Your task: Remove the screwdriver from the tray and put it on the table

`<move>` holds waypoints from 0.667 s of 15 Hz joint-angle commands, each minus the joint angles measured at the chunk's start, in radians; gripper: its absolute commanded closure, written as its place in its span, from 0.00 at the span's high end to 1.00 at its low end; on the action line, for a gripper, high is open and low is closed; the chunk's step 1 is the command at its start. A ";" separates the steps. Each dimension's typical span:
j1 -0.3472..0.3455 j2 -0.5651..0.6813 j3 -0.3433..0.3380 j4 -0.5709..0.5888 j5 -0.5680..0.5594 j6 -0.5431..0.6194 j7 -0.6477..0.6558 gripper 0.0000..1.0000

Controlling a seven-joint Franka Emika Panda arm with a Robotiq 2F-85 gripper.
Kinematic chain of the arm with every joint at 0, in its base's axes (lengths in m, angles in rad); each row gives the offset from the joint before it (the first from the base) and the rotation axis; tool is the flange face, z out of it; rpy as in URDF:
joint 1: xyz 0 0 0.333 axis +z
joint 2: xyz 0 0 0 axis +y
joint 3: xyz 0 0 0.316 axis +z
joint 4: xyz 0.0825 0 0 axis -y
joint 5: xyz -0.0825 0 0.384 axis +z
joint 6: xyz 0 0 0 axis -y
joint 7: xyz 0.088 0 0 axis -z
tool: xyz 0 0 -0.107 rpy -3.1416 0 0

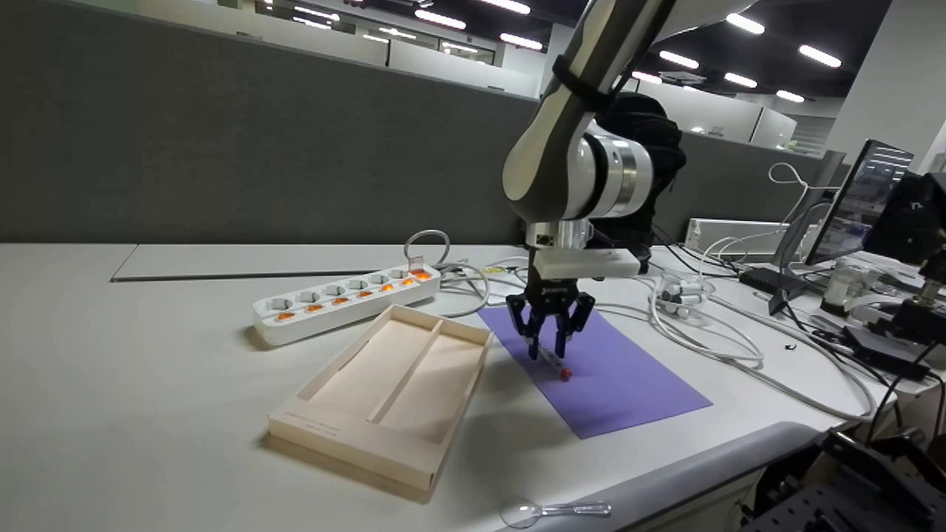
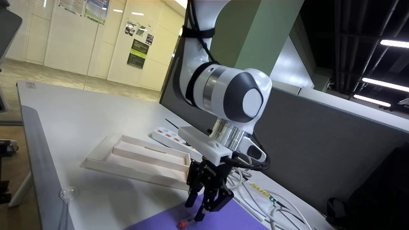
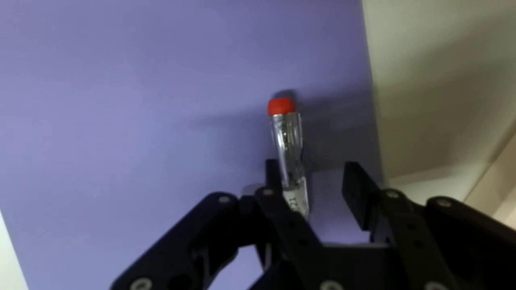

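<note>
Two-compartment tray (image 1: pixel 403 377) beside purple sheet (image 1: pixel 628 377); screwdriver (image 3: pixel 288 141) outside tray, on sheet, between parted jaws of gripper (image 1: pixel 547 352)

Clearance at my gripper (image 3: pixel 312 165): fingers apart; the wrist view gives me a gap on the side of the screwdriver (image 3: pixel 288 147) toward the tray (image 1: pixel 347 428), scant room opposite, contact unclear. Open passage: broad table (image 1: pixel 133 414) across the tray. Obstacles: tray's low rims and divider; power strip (image 1: pixel 355 307) just beside; cables (image 1: pixel 724 357) beyond the purple sheet (image 1: pixel 628 377); grey partition (image 1: pixel 259 140) at back.
</note>
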 commanded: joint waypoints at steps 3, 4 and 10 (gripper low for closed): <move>-0.011 -0.016 0.002 0.015 0.003 -0.052 -0.004 0.90; 0.000 -0.023 -0.008 0.011 -0.011 -0.051 0.007 0.96; 0.054 -0.119 -0.063 -0.030 -0.130 -0.042 0.037 1.00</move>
